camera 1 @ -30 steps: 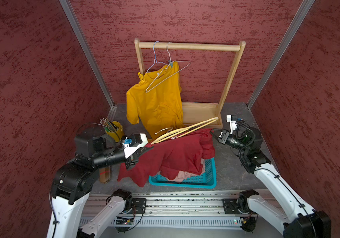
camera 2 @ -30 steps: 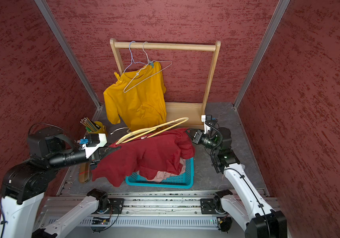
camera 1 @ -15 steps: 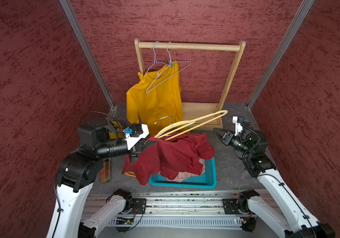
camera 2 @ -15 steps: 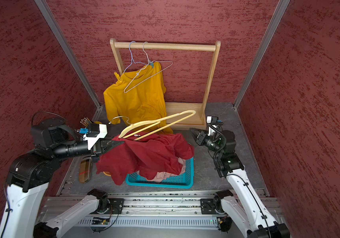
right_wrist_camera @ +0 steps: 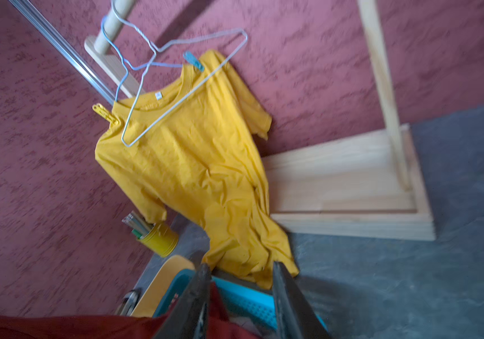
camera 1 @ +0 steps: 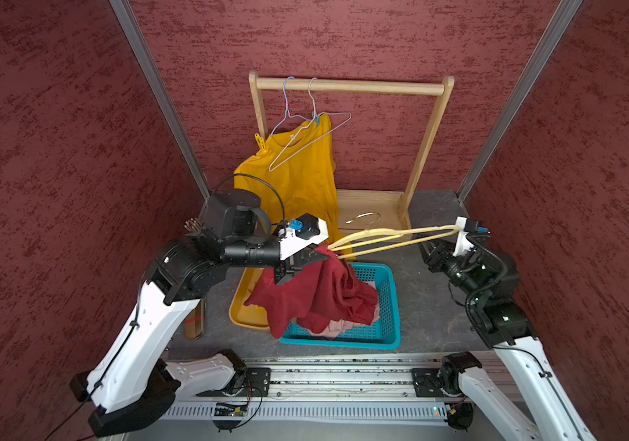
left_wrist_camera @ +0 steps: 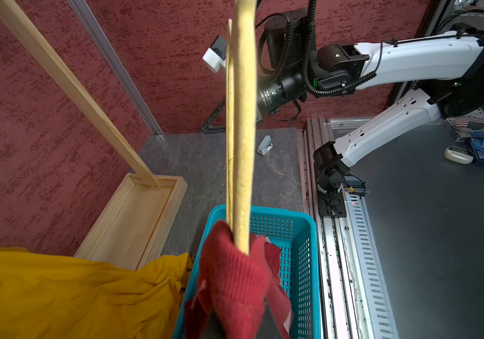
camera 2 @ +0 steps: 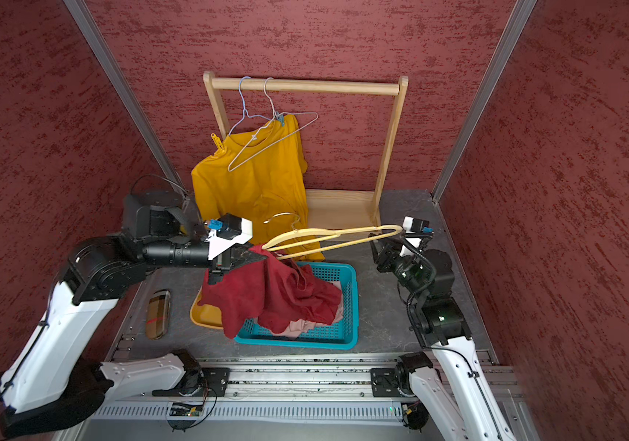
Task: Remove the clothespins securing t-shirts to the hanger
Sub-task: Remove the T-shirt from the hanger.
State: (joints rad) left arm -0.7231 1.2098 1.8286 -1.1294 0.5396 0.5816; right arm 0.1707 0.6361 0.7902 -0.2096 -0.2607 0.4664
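My left gripper (camera 1: 307,259) is shut on the dark red t-shirt (camera 1: 316,294) where one end of a wooden hanger (camera 1: 393,236) is wrapped in it; the shirt's lower part droops into the blue basket (camera 1: 385,338). The hanger's other end sticks out beside my right wrist. My right gripper (right_wrist_camera: 240,265) stands open, nothing between its fingers, just below that end. The mustard t-shirt (camera 1: 297,183) hangs on a blue wire hanger (camera 1: 288,114), pinned by a yellow clothespin (camera 1: 260,143) and a light blue clothespin (camera 1: 316,121). A pale pink t-shirt (camera 1: 339,326) lies in the basket.
A wooden rack (camera 1: 351,86) stands at the back, with a bare silver wire hanger (camera 1: 316,141) on it. A yellow tray (camera 1: 244,313) lies left of the basket, a brown case (camera 1: 194,320) further left. A yellow pencil cup (right_wrist_camera: 160,237) stands behind my left arm. A small pale stapler (left_wrist_camera: 264,145) lies on the table.
My right gripper has opened, let go of the red t-shirt's edge and drawn back to the right. My left gripper has risen, lifting the red shirt and the hanger.
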